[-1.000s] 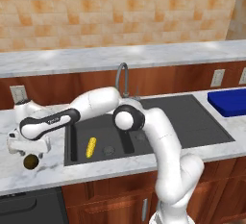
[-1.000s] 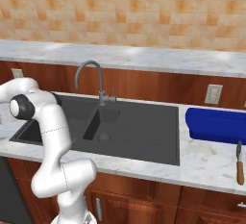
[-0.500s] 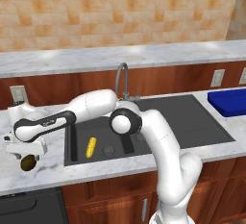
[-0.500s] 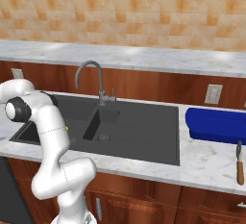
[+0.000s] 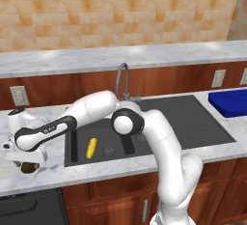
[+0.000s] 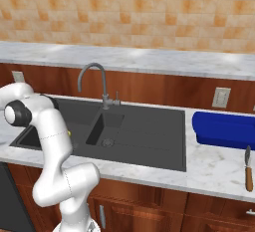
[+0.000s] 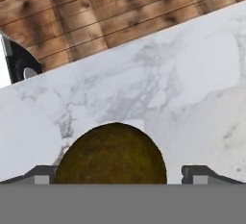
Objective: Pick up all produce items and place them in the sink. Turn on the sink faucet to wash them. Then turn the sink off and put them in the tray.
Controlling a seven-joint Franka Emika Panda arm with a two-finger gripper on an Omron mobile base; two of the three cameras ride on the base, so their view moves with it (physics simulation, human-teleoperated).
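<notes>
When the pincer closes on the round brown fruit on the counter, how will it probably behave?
The brown fruit looks nearly spherical, so it may roll on the flat marble counter if nudged off-centre. Its skin looks matte and slightly rough, so slipping seems unlikely. The open pincer stands on both sides of it, so a centred squeeze should hold it.

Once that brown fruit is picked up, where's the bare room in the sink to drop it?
The narrow basin of the sink, under the faucet, is bare, and the counter strip before the tray too. The wide left basin holds the corn cob. The open gripper straddles the fruit.
</notes>
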